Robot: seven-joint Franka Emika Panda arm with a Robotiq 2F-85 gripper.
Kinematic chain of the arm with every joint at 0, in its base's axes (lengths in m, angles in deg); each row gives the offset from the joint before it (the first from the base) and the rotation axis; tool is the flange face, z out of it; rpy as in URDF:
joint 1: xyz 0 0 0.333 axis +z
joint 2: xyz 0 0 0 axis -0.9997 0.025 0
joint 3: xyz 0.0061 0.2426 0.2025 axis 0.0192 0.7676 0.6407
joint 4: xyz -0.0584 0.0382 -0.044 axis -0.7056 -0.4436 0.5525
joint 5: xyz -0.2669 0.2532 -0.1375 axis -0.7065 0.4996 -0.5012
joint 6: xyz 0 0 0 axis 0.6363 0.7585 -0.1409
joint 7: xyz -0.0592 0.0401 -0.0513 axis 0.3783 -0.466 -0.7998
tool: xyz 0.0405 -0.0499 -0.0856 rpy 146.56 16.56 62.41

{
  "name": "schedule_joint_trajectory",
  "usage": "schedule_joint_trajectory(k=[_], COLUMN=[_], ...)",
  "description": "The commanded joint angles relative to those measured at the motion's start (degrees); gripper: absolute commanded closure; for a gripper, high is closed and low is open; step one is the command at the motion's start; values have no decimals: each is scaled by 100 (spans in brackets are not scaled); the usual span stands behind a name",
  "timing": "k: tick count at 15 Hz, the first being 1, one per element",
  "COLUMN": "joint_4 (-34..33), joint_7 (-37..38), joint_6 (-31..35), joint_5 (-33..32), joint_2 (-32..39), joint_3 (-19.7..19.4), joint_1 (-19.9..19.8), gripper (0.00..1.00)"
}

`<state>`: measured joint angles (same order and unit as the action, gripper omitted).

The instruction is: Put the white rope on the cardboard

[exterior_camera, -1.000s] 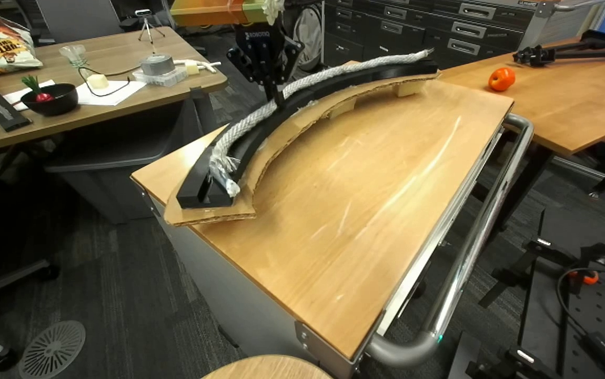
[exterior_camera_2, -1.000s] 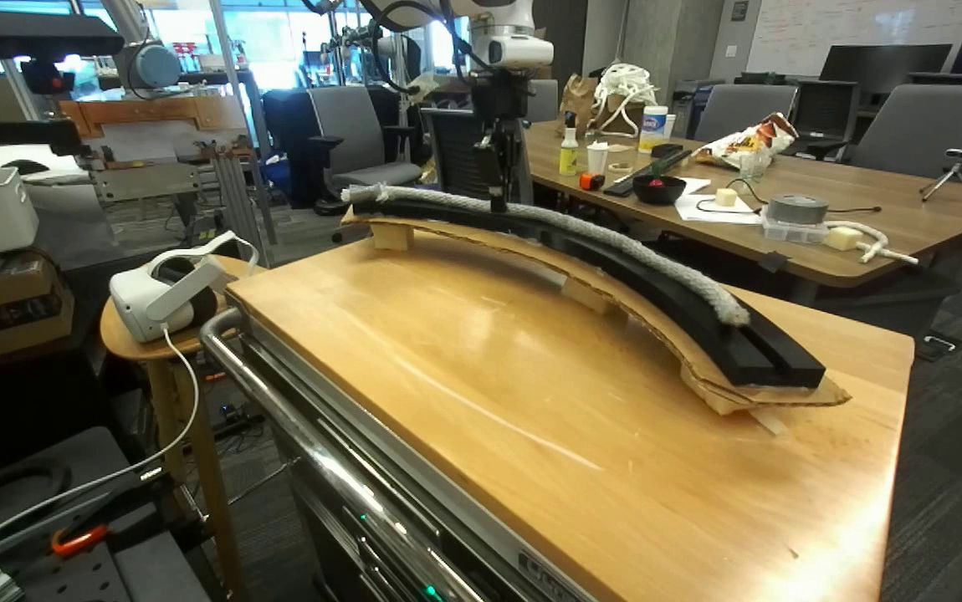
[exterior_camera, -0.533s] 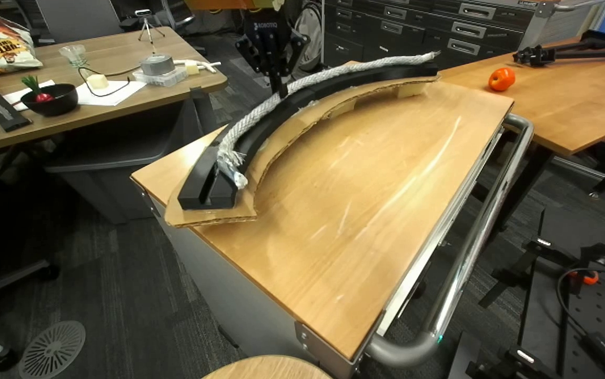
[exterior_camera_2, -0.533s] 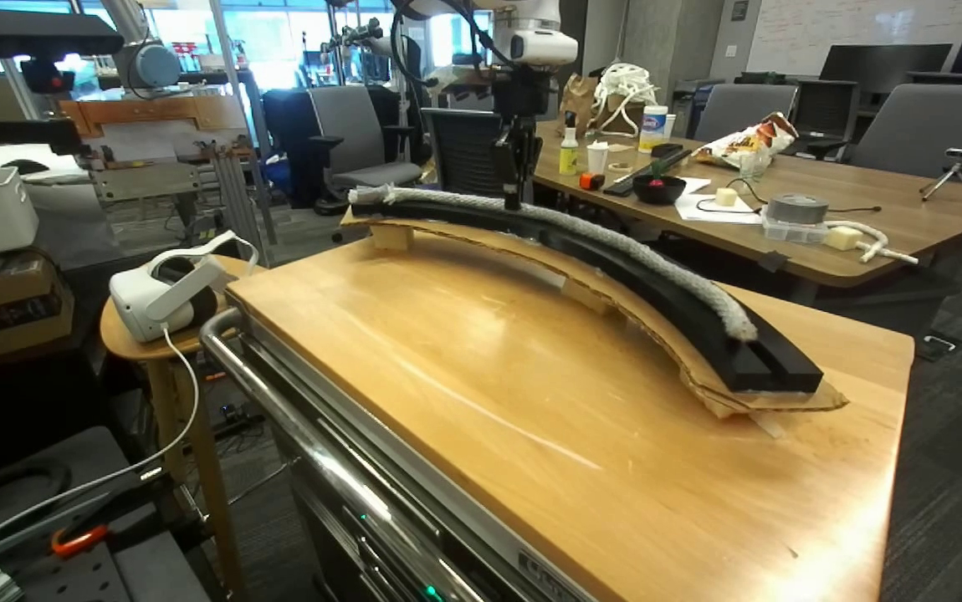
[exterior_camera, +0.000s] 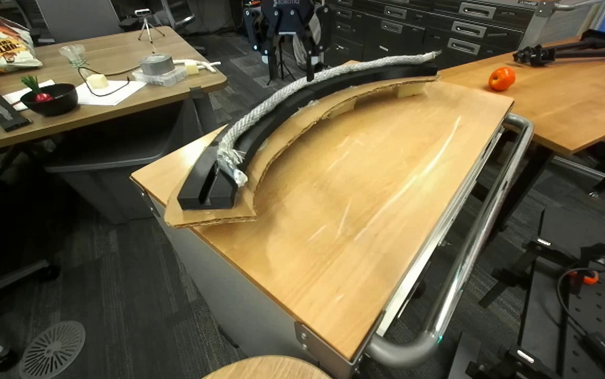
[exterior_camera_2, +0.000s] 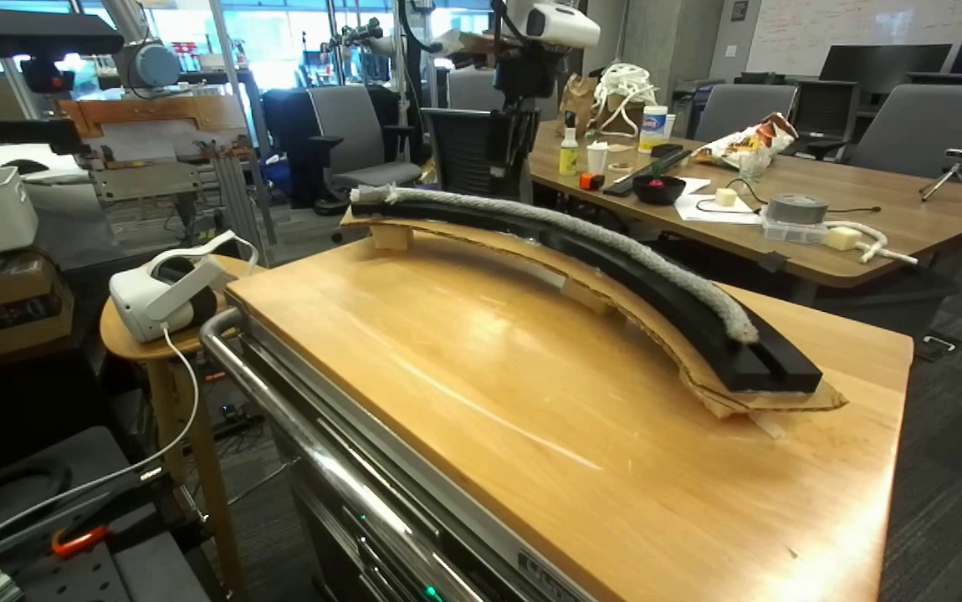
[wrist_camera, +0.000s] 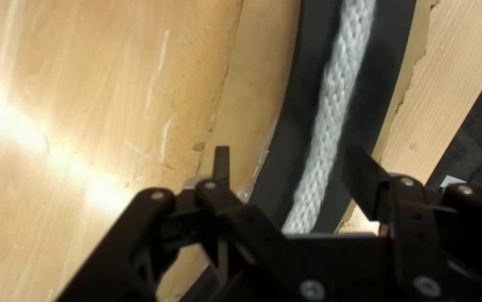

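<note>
Rope (exterior_camera: 289, 90) lying lengthwise on cardboard (exterior_camera: 284, 132); blocks (exterior_camera_2: 391, 237) between cardboard and tabletop (exterior_camera: 365, 173)

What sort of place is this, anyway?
Most likely a lab or workshop with an office feel: there is a whiteboard with writing, a grey office chair and a black cabinet of drawers.

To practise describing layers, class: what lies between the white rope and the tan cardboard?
A black curved strip: the white rope runs along its top, with the tan cardboard visible beyond both edges in the wrist view.
</note>
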<state>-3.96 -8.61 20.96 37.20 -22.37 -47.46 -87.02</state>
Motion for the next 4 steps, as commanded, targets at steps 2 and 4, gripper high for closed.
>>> schedule_joint_trajectory(k=[2,4], joint_4=[1649,1021], joint_7=[-117,-71], joint_6=[1407,978], joint_5=[125,33], joint_2=[-1527,-1046], joint_3=[-95,-78], joint_1=[27,20], gripper=[0,2])
